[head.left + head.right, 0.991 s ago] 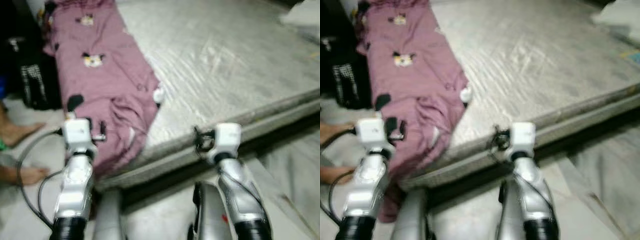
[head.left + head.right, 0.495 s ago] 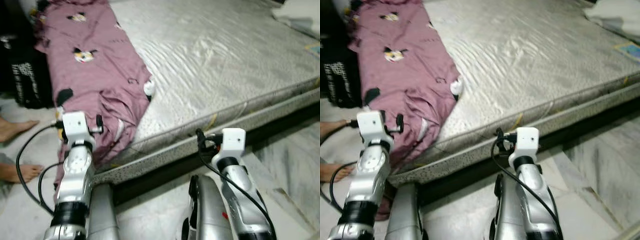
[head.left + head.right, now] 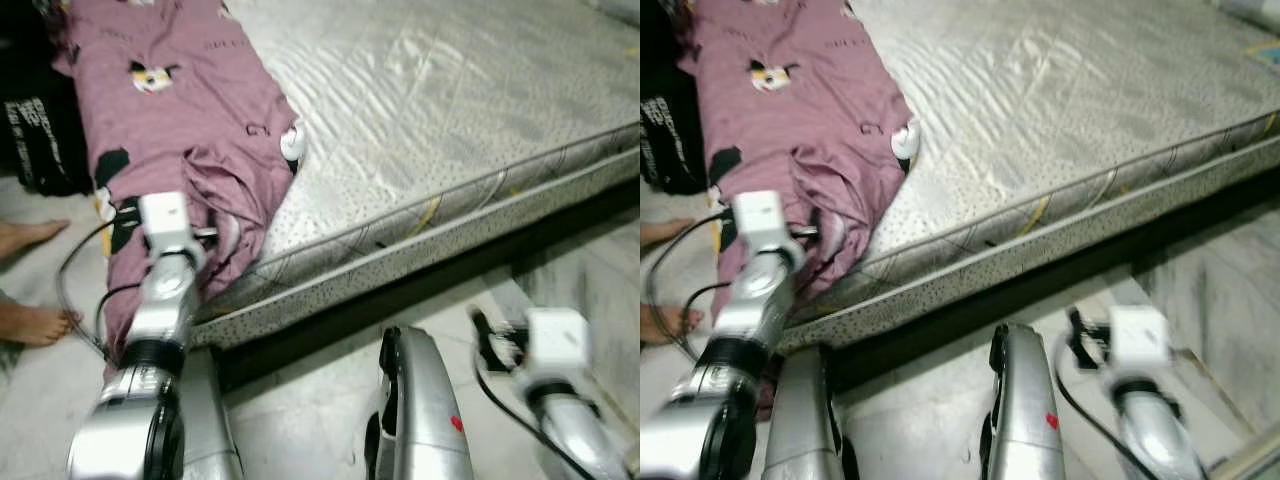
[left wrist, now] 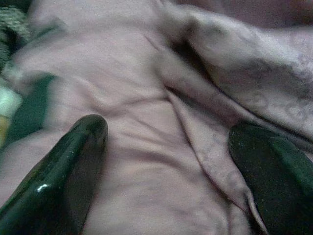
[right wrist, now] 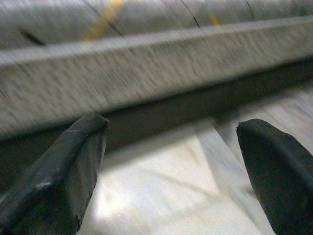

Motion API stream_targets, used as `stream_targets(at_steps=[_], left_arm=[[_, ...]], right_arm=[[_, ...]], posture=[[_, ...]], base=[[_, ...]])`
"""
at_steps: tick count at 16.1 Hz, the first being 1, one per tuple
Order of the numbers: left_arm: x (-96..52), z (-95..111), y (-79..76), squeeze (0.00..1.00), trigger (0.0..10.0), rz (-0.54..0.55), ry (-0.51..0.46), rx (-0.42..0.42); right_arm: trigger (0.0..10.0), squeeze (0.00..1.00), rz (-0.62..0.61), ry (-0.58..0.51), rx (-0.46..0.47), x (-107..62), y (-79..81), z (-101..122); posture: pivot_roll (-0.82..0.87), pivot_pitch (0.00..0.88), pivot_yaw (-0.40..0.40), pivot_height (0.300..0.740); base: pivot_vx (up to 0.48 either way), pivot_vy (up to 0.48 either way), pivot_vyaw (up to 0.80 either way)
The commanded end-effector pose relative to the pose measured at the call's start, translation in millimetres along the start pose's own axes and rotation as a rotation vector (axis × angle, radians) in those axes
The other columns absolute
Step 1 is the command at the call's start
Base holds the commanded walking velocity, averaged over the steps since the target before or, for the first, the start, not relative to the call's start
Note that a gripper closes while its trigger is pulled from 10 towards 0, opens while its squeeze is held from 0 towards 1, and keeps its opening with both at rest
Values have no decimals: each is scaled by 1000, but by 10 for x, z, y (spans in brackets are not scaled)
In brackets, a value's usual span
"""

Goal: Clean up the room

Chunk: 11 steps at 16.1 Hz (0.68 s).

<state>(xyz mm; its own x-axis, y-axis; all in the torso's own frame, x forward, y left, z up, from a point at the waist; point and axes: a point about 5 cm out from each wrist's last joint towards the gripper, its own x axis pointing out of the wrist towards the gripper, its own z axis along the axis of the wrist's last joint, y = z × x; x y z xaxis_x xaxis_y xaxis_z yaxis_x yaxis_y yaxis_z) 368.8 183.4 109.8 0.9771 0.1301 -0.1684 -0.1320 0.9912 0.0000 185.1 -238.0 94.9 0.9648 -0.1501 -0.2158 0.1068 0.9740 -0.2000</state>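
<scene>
A mauve cloth point(image 3: 190, 110) with cartoon prints lies along the left side of the mattress point(image 3: 450, 110) and hangs crumpled over its near corner. My left arm point(image 3: 160, 300) reaches to that hanging fold. In the left wrist view my left gripper point(image 4: 166, 161) is open, its two black fingers point(image 4: 63, 171) spread right over the wrinkled cloth with nothing pinched. My right arm point(image 3: 555, 345) is low at the right, off the bed. In the right wrist view my right gripper point(image 5: 171, 161) is open and empty, facing the mattress side point(image 5: 146, 73) and the pale floor.
A person's bare feet point(image 3: 30, 322) rest on the floor at the far left, beside a black bag point(image 3: 35, 140). A dark gap runs under the bed's edge point(image 3: 400, 295). Marble floor point(image 3: 300, 400) lies between me and the bed.
My left arm has pushed forward until its gripper is over the hanging cloth. My right arm has dropped back and to the right, away from the mattress edge. The head camera has shifted too.
</scene>
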Motion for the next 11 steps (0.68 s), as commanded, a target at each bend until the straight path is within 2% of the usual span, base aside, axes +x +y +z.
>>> stream_targets(at_steps=[1, 2, 3, 4, 5, 6, 7, 8, 10, 11], left_arm=[[17, -46, -114, 0, 10000, -57, 46, 27], [29, -38, -165, 0, 10000, -74, 53, 33], [35, -49, -443, 0, 10000, -179, 97, 72], [22, -49, -597, 0, 10000, -237, 107, 93], [-24, -40, -882, 0, 10000, -347, 102, 144], [-111, -30, -1179, 0, 10000, -474, 74, 199], [-175, -23, -1359, 0, 10000, -553, 47, 238], [-340, -91, -1651, 0, 10000, -713, 6, 353], [-582, -234, -1913, 0, 10000, -902, -42, 470], [-689, -322, -1989, 0, 10000, -981, -41, 489]], right_arm=[[10000, 0, -8, -3, -11, -46, -37, 34], [10000, 0, -7, 5, -15, -67, -44, 26], [10000, 0, 4, 8, -19, -79, -14, 46], [10000, 0, 7, 7, -20, -73, 2, 58], [10000, 0, 12, 9, -22, -61, 25, 68], [10000, 0, 14, 8, -27, -50, 37, 67], [10000, 0, 14, 12, -27, -57, 33, 68], [10000, 0, 9, 15, -23, -44, 23, 65], [10000, 0, 9, 14, -23, -17, 31, 64], [10000, 0, 9, 17, -19, 7, 39, 62]], posture=[[-193, 207, 19, 463], [-195, 207, 18, 463], [-199, 206, 19, 463], [-201, 204, 18, 463], [-203, 200, 18, 463], [-204, 200, 19, 463], [-205, 197, 19, 463], [-207, 190, 23, 463], [-199, 180, 26, 463], [-194, 177, 28, 463]], base=[[0, 0, 0], [0, 0, 0], [0, 0, 0], [0, 0, 0], [0, 0, 0], [0, 0, 0], [0, 0, 0], [0, 0, 0], [0, 0, 0], [0, 0, 0]])
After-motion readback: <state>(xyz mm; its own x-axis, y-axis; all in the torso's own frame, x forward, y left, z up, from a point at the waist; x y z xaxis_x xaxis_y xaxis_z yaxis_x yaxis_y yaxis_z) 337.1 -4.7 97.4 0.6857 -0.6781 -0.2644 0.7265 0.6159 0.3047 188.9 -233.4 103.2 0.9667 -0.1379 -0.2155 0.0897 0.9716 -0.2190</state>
